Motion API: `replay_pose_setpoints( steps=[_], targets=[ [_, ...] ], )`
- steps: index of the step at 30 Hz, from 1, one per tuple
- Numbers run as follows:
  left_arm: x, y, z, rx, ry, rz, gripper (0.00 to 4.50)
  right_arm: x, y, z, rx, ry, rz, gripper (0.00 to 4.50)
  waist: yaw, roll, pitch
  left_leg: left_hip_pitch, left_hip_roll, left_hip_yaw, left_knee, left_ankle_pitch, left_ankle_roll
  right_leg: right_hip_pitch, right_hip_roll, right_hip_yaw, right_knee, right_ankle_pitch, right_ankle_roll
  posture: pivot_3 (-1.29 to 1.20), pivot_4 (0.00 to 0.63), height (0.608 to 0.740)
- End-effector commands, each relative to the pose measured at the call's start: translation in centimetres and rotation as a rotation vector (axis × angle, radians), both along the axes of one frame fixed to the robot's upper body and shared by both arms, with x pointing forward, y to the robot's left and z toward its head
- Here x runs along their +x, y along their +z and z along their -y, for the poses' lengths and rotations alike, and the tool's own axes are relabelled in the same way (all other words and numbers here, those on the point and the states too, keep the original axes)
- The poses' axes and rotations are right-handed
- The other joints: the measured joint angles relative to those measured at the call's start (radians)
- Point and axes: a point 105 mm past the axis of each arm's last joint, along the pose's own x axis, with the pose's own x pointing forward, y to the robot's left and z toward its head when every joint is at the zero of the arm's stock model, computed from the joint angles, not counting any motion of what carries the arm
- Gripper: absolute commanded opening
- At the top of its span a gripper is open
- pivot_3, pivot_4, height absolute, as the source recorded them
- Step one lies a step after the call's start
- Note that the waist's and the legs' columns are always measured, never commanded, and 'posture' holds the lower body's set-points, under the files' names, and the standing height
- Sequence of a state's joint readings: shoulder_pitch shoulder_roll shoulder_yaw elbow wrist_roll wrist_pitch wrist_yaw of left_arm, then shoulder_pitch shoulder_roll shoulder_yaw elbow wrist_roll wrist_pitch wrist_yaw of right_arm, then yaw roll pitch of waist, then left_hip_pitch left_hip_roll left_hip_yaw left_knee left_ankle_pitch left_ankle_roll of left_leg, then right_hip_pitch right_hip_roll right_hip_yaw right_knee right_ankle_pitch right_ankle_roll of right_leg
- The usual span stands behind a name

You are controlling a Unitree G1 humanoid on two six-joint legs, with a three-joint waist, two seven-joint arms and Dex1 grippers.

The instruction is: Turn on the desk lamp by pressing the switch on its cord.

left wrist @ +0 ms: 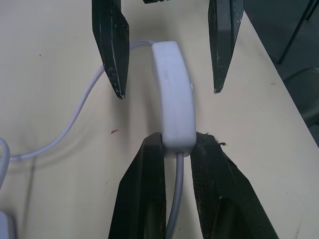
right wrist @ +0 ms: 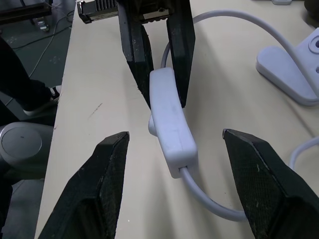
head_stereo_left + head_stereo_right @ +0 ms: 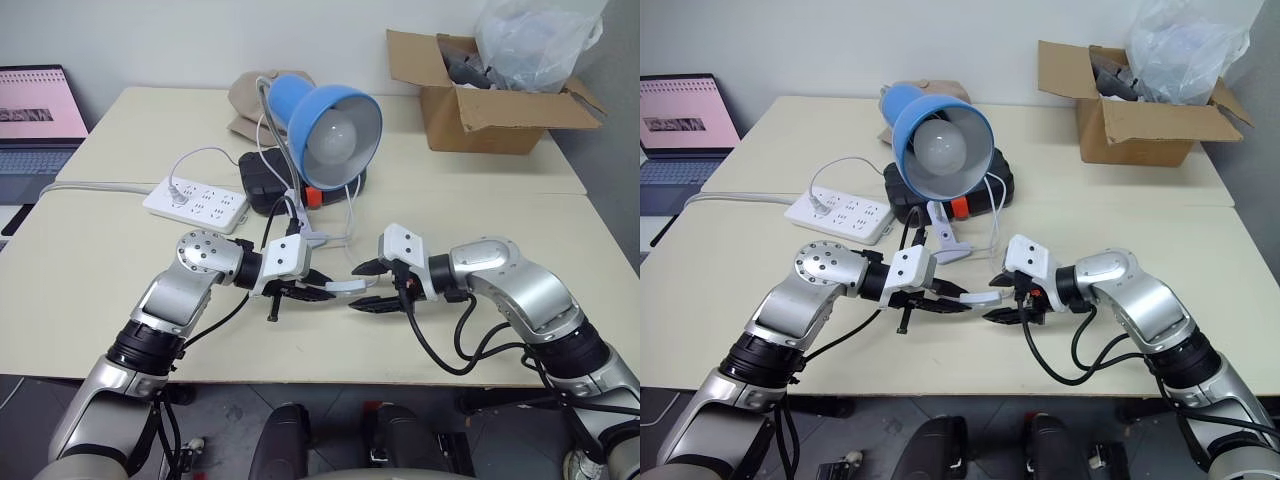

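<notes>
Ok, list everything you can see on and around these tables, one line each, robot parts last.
desk lamp: one, blue shade, white bulb, mid table
switch: one, white, in left gripper's fingers
cord: one, thin white, running from switch
power strip: one, white, left of lamp
cardboard box: one, brown, far right, holding clear plastic bag
laptop: one, far left
left gripper: black fingers, shut on switch
right gripper: black fingers, open around switch's free end

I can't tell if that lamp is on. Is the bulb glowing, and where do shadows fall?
Left eye view: the desk lamp has a dull, unlit bulb and casts no glow on the table. Right wrist view: soft shadow under the switch. Left wrist view: faint shadow beside the cord.
</notes>
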State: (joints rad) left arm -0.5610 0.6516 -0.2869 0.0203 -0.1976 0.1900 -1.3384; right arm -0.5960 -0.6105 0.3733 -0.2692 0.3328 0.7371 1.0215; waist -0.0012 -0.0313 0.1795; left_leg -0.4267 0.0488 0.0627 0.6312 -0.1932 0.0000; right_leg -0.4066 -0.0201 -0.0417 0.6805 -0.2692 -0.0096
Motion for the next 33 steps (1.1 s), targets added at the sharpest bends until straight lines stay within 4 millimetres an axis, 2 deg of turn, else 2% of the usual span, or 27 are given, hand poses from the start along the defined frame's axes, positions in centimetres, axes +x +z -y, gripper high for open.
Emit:
replay_pose_setpoints(
  steps=[1,18,21,29,33],
  targets=[
    [0.3,1.3,0.0,-0.023,0.001,0.055,0.39,0.0,1.2,0.2,0.024,-0.014,0.036,3.13,0.000,0.000,0.000,0.000,0.000,0.000,0.000,0.000,0.000,0.000,0.000,0.000,0.000,0.000,0.000,0.00,0.150,0.740],
    [0.3,1.2,0.1,-0.023,0.004,0.058,0.39,-0.6,0.7,-0.8,0.028,0.002,0.017,3.13,0.000,0.000,0.000,0.000,0.000,0.000,0.000,0.000,0.000,0.000,0.000,0.000,0.000,0.000,0.000,0.00,0.150,0.740],
    [0.3,1.2,0.2,-0.023,0.004,0.058,0.39,-0.5,0.7,-0.9,0.031,-0.001,0.014,2.66,0.000,0.000,0.000,0.000,0.000,0.000,0.000,0.000,0.000,0.000,0.000,0.000,0.000,0.000,0.000,0.00,0.150,0.740],
    [0.2,1.1,0.1,-0.017,0.002,0.059,0.39,-0.4,0.4,-0.4,0.006,0.000,0.025,0.95,0.000,0.000,0.000,0.000,0.000,0.000,0.000,0.000,0.000,0.000,0.000,0.000,0.000,0.000,0.000,0.00,0.150,0.740],
    [0.3,1.1,0.1,-0.015,0.002,0.061,0.39,-0.5,0.3,-0.2,-0.010,0.023,0.032,0.64,0.000,0.000,0.000,0.000,0.000,0.000,0.000,0.000,0.000,0.000,0.000,0.000,0.000,0.000,0.000,0.00,0.150,0.740]
  ],
)
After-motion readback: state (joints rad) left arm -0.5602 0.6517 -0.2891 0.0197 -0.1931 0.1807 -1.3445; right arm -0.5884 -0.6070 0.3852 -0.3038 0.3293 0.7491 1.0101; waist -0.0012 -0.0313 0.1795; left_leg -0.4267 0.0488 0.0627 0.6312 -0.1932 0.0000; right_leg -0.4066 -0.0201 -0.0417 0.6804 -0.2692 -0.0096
